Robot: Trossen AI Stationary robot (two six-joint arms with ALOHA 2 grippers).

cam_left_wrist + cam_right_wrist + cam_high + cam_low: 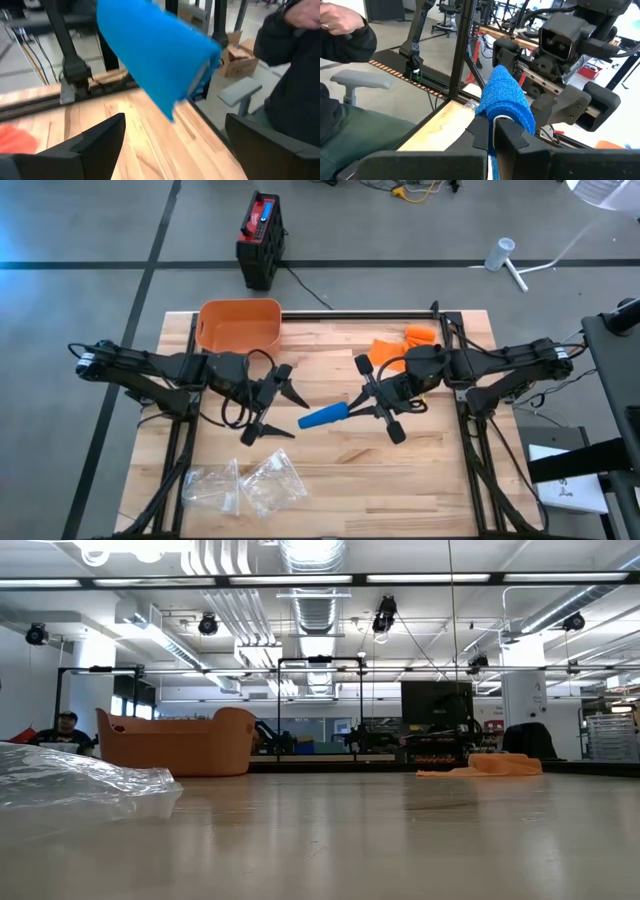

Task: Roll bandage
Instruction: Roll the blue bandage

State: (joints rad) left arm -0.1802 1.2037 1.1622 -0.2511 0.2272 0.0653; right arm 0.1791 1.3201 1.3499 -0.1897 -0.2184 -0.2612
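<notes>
Blue bandage [323,418] sits mid-counter, held up off the wood between the two arms. It's a rolled tube of crinkly woven fabric, long axis roughly across the counter, tilted slightly toward the left arm's side.

Right gripper [352,406]: clamped on one end of the bandage. The right wrist view shows both fingers pinched tight on the blue fabric, the roll sticking straight out from the tips.

Left gripper [287,404]: fingers spread wide, nothing in them. The free end of the bandage points at the gap, just beside the fingertips. In the left wrist view the roll hangs ahead of the spread fingers and does not touch either one.

Key relation: the roll's axis runs from the right gripper toward the left one, so the left arm is the one lined up with the free end. My read is that any next pinch or twist has to come in along that axis. The fabric looks soft and stretchy, so it will likely sag or unwind if pinched loosely.

Other stuff:
- orange tub [239,325], smooth plastic, far edge of counter [430,470]
- orange cloth [398,344], crumpled, behind the right arm
- clear plastic bags [245,483], crinkled, near edge

A person sits beyond the counter, seen in both wrist views.
</notes>
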